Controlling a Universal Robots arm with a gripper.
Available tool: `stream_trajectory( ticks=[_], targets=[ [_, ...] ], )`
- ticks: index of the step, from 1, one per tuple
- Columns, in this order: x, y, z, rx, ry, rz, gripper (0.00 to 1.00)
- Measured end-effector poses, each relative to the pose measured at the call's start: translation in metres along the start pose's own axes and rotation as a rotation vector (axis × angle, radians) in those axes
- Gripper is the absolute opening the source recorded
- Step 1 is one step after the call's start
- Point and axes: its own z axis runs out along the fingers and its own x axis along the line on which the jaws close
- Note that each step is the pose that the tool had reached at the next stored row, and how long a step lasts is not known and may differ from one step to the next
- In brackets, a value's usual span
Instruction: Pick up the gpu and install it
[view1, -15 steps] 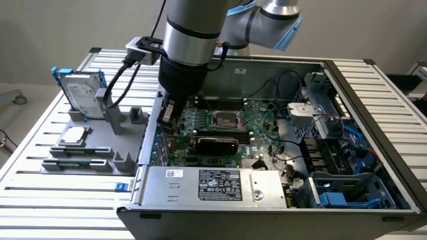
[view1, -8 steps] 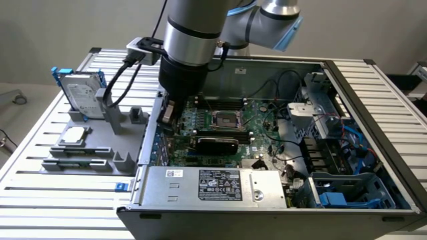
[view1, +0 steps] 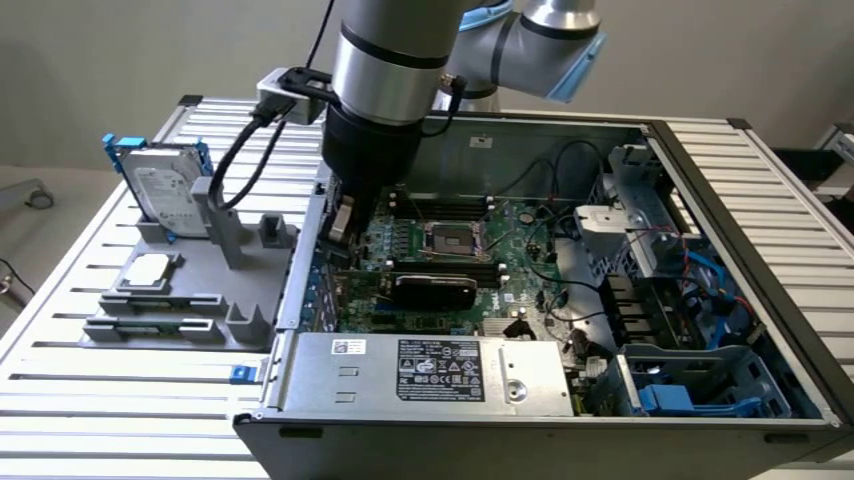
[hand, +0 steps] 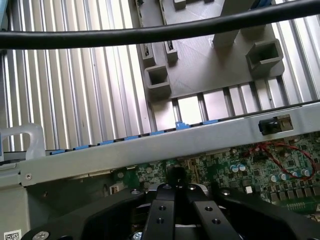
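The end effector is reaching down inside the open computer case, hanging over the green motherboard. Its fingers are sitting close together, holding nothing that I can see. The gpu is standing on edge on the motherboard, its black shroud facing sideways, just beside the end effector.

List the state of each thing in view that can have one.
gpu: standing on edge on the motherboard inside the case, black shroud facing sideways.
case: side panel off, interior exposed.
CPU socket: bare, no cooler on it.
hard drive: upright in the grey holder, outside the case.
claw: down inside the case at its wall nearest the holder, over the motherboard.
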Motion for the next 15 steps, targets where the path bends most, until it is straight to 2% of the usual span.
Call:
stream_trajectory(
  ticks=[11,15],
  targets=[
    [-0.012,0.0032,-0.0009,-0.0003,-0.0012,0.000,0.11],
    [-0.012,0.0072,0.0000,-0.0006,-0.0029,0.000,0.11]
  ],
)
